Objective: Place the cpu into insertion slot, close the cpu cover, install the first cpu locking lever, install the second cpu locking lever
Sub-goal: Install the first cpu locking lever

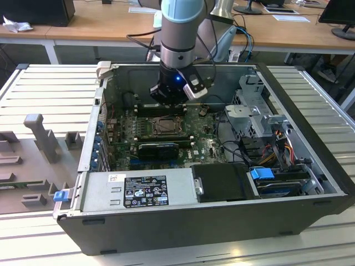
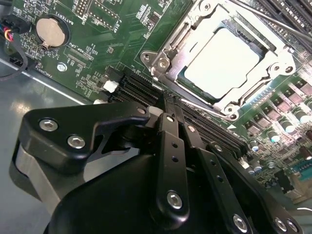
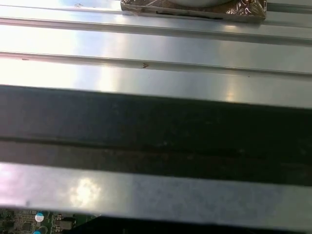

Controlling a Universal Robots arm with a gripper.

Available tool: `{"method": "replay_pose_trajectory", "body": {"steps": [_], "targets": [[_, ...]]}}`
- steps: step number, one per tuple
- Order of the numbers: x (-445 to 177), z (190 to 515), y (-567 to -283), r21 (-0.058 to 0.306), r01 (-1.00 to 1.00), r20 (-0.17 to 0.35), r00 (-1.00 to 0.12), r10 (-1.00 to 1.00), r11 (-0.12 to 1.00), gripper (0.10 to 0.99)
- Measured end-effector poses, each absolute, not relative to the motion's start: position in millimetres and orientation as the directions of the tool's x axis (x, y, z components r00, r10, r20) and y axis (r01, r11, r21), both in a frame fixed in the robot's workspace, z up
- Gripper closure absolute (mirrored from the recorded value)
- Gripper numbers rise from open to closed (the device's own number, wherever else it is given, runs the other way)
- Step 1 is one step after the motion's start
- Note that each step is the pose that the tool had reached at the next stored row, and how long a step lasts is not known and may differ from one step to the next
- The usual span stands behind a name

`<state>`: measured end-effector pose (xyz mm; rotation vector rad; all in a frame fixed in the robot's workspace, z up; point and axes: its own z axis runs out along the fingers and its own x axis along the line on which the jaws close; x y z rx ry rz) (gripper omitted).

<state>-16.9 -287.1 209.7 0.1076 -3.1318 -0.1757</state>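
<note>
Gripper (image 2: pixel 168 105) pinched together, empty; second wrist view shows cpu (image 2: pixel 222 63) under cpu cover (image 2: pixel 168 58).

- We see a robotics lab or workshop: an opened computer case (image 1: pixel 222 183) lies on a ribbed aluminium bench (image 1: pixel 50 94).
- Behind it we see wooden desks (image 1: pixel 100 25) with monitor stands (image 1: pixel 248 8) and papers (image 1: pixel 290 18).
- We see grey fixture blocks (image 1: pixel 41 136) on the exterior view's left.
</note>
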Motion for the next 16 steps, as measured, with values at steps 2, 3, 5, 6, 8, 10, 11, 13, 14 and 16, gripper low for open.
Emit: {"method": "replay_pose_trajectory", "body": {"steps": [2,3,5,6,8,10,11,13,14,16], "targets": [[-16.3,208.5,-287.1,0.11,-0.068,-0.001,-0.998,-0.069,0.992,0.98],[-16.1,207.4,-287.1,0.108,-0.068,-0.001,-0.998,-0.068,0.992,0.98],[-16.0,206.0,-287.1,0.105,-0.068,0.0,-0.998,-0.069,0.992,0.98],[-15.9,205.0,-287.1,0.103,-0.068,0.0,-0.998,-0.069,0.992,0.98],[-16.0,204.2,-287.2,0.101,-0.068,0.0,-0.998,-0.069,0.992,0.98],[-16.0,202.9,-287.3,0.1,-0.068,0.0,-0.998,-0.069,0.993,0.98],[-15.8,202.3,-287.0,0.102,-0.068,-0.001,-0.998,-0.069,0.992,0.98],[-15.9,202.6,-287.7,0.101,-0.068,0.0,-0.998,-0.069,0.993,0.98],[-15.9,202.6,-288.1,0.101,-0.068,0.0,-0.998,-0.069,0.993,0.98],[-16.0,203.8,-288.5,0.1,-0.068,0.0,-0.998,-0.068,0.993,0.98]]}}
